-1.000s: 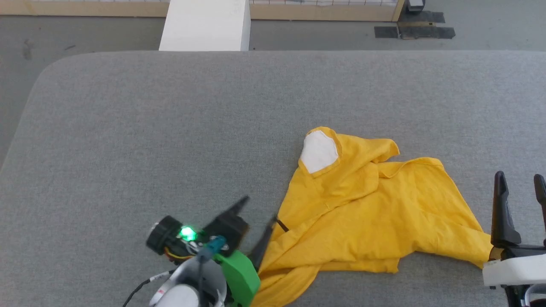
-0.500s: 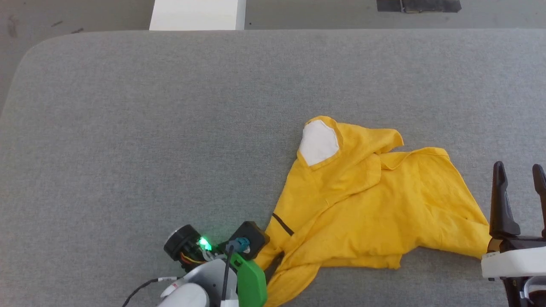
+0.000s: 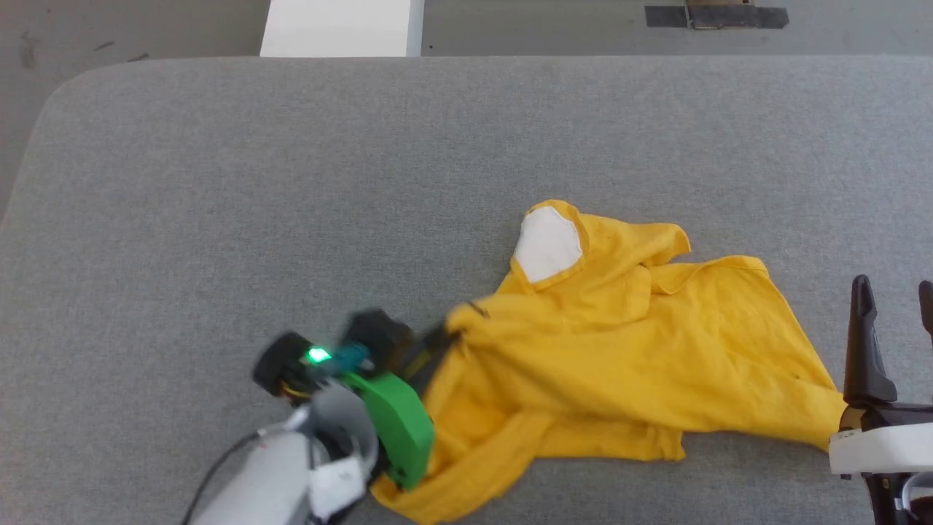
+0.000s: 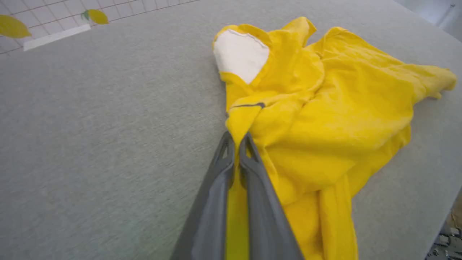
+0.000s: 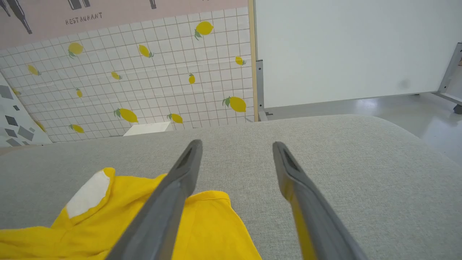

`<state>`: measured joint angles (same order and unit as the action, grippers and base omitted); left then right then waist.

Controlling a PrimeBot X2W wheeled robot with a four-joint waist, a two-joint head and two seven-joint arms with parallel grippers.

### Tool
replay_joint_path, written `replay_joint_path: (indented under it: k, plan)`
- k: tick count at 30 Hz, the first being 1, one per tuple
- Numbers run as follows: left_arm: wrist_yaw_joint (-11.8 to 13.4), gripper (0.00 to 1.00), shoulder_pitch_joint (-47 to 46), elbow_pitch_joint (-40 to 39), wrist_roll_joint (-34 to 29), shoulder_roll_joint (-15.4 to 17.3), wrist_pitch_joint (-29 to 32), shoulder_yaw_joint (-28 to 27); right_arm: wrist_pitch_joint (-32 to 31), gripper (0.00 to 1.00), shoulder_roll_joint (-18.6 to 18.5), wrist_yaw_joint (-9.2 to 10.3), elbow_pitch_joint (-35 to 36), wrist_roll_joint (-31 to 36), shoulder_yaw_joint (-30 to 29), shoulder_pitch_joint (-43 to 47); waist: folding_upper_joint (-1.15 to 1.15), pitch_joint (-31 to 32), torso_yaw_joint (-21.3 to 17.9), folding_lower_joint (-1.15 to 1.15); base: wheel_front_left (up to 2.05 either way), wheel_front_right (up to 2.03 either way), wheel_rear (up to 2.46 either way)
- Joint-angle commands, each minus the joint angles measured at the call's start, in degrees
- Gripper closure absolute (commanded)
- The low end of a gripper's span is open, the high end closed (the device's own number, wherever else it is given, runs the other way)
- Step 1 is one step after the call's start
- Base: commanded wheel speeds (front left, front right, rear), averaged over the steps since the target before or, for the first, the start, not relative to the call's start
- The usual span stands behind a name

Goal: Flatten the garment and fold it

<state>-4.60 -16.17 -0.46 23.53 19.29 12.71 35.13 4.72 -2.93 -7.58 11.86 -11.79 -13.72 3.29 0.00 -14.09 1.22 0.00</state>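
The garment (image 3: 627, 364), a bright yellow T-shirt with a white patch (image 3: 547, 244), lies crumpled on the right half of the grey padded table (image 3: 219, 204). My left gripper (image 3: 437, 341) is shut on a fold at the shirt's left edge; in the left wrist view the fingers (image 4: 236, 142) pinch yellow cloth (image 4: 325, 108) just below a black stripe. My right gripper (image 3: 895, 292) stands open at the table's right side, by the shirt's right corner, with nothing between its fingers (image 5: 187, 159). The shirt (image 5: 144, 220) lies to its lower left there.
The grey table's far edge and rounded left corner (image 3: 80, 87) border a grey floor. A white box (image 3: 339, 29) stands beyond the far edge. A tiled wall with lemon prints (image 5: 144, 72) and a white panel (image 5: 353, 47) rise behind the table.
My left gripper closed on the shirt's left edge and lifted it, bunching the cloth up and away from the near edge. The right gripper stayed open in place. The head camera shifted slightly.
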Motion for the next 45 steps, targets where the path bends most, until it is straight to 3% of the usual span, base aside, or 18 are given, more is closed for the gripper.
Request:
replay_joint_path:
  k: [1,9,10,11,12,17,21,22,25,30,37,45]
  plan:
    - [1.4,1.0,-1.6,-0.5,0.8,-0.1,-1.9,-2.3,-0.1,0.0,0.0,0.09,0.3,-0.5,0.1,-0.5,0.0,0.2,0.2,0.0,0.0,0.0,0.0]
    - [10.4,1.0,-0.9,5.6,2.0,0.6,-11.4,-13.8,-0.4,0.0,0.0,0.09,0.2,-0.7,0.8,-0.5,0.0,-0.2,0.1,0.0,0.0,0.0,0.0]
    - [10.9,0.83,-0.6,6.6,2.2,0.5,-12.2,-14.4,-0.4,0.0,0.0,0.09,0.2,-0.7,0.8,-0.4,0.0,-0.3,0.1,0.0,0.0,0.0,0.0]
    - [11.4,0.34,-0.1,7.8,2.9,0.0,-13.3,-15.3,-0.5,0.0,0.0,0.09,0.2,-0.7,0.8,-0.4,0.0,-0.4,0.1,0.0,0.0,0.0,0.0]
    - [11.6,0.0,0.2,8.8,3.6,-0.5,-14.5,-16.0,-0.5,0.0,0.0,0.09,0.2,-0.7,0.9,-0.4,0.0,-0.4,0.0,0.0,0.0,0.0,0.0]
    - [11.3,0.0,1.2,9.6,8.0,-4.4,-21.6,-19.3,-0.8,0.0,0.0,0.09,0.1,-0.8,0.9,-0.2,0.0,-0.2,0.2,0.0,0.0,0.0,0.0]
    - [10.9,0.0,2.1,5.0,9.0,-5.9,-26.6,-22.8,-1.3,0.0,0.0,0.09,0.0,-0.6,0.9,-0.1,0.0,0.7,0.5,0.0,0.0,0.0,0.0]
    - [11.2,0.0,4.3,-2.1,5.9,-6.4,-27.6,-25.9,-1.7,0.0,0.0,0.09,0.1,-0.5,1.0,0.2,0.0,1.5,0.9,0.0,0.0,0.0,0.0]
    - [11.9,0.0,7.9,-10.5,0.3,-7.4,-27.7,-29.7,-2.8,0.0,0.0,0.09,0.2,0.3,2.1,0.6,0.0,2.0,1.2,0.0,0.0,0.0,0.0]
    - [11.7,0.0,15.5,-17.2,-6.1,-9.5,-27.7,-33.1,-9.0,0.0,0.0,0.09,-0.1,2.4,6.1,-0.2,0.0,2.6,2.6,0.0,0.0,0.0,0.0]
    - [9.2,0.0,18.9,-17.8,-9.4,-12.4,-27.7,-33.6,-22.1,0.0,-0.3,0.09,-3.4,6.5,12.7,-5.4,0.0,2.6,5.0,0.0,0.0,0.0,0.0]
    - [6.6,0.0,18.9,-15.1,-11.2,-14.1,-27.7,-32.8,-30.6,0.0,-4.9,0.09,-15.4,8.8,17.3,-10.7,0.0,2.1,7.5,0.0,0.0,0.0,0.0]
